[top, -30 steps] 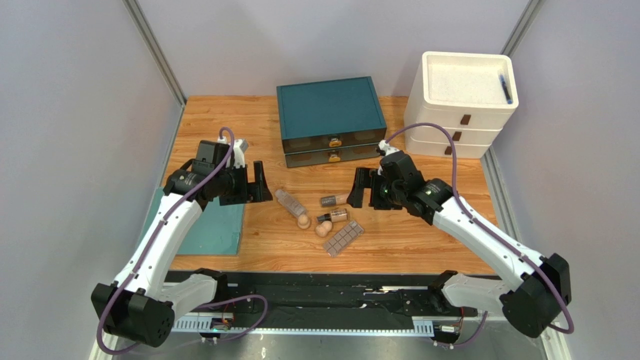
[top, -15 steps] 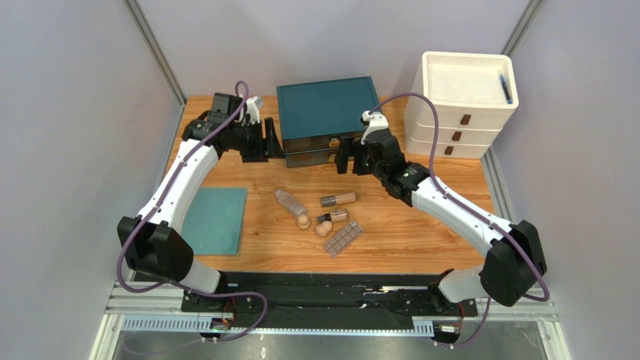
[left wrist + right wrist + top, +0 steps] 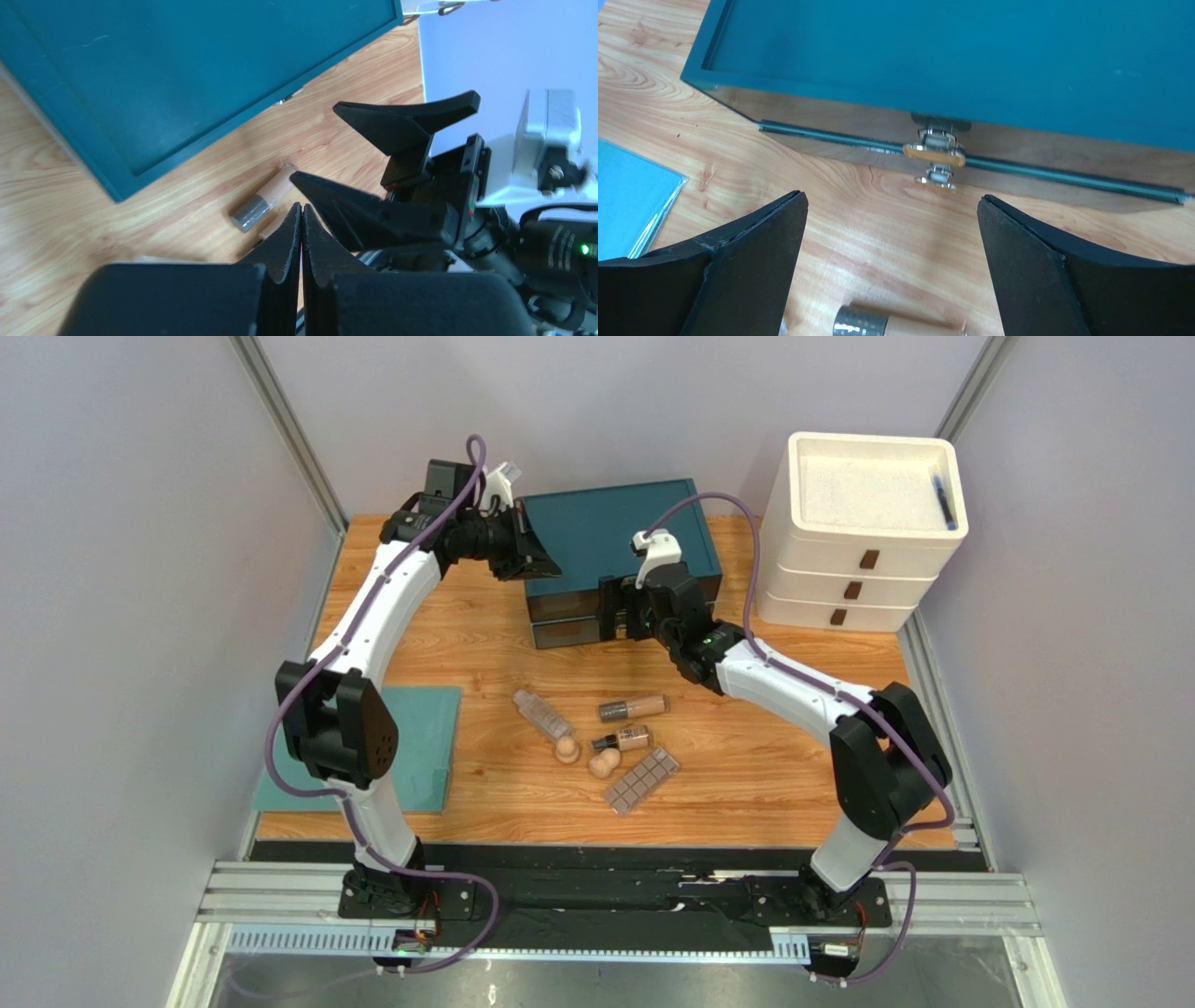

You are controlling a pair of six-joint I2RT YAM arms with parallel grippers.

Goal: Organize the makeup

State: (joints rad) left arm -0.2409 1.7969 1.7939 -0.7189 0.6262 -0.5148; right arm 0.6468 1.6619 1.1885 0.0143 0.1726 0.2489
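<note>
Your left gripper (image 3: 301, 210) was pressed together, pinching nothing, at the left edge of the teal box (image 3: 612, 529). Your right gripper (image 3: 891, 203) was spread wide in front of that box, facing its brass latch (image 3: 934, 154) and apart from it.

All the makeup lay loose on the wooden surface (image 3: 758, 756) in front of the box. The clear bottle (image 3: 540, 714) lay tilted on the left of the group. The far tube (image 3: 631, 709) and the near tube (image 3: 620, 739) lay to its right. The left sponge (image 3: 567, 751) sat at the bottle's near end. The right sponge (image 3: 605, 765) sat just beside the near tube. The palette (image 3: 643, 780) lay nearest the arm bases.

A teal mat (image 3: 407, 749) lay at the surface's left. A blue pen (image 3: 944, 497) rested in the top tray of the white drawer unit (image 3: 842, 567).
</note>
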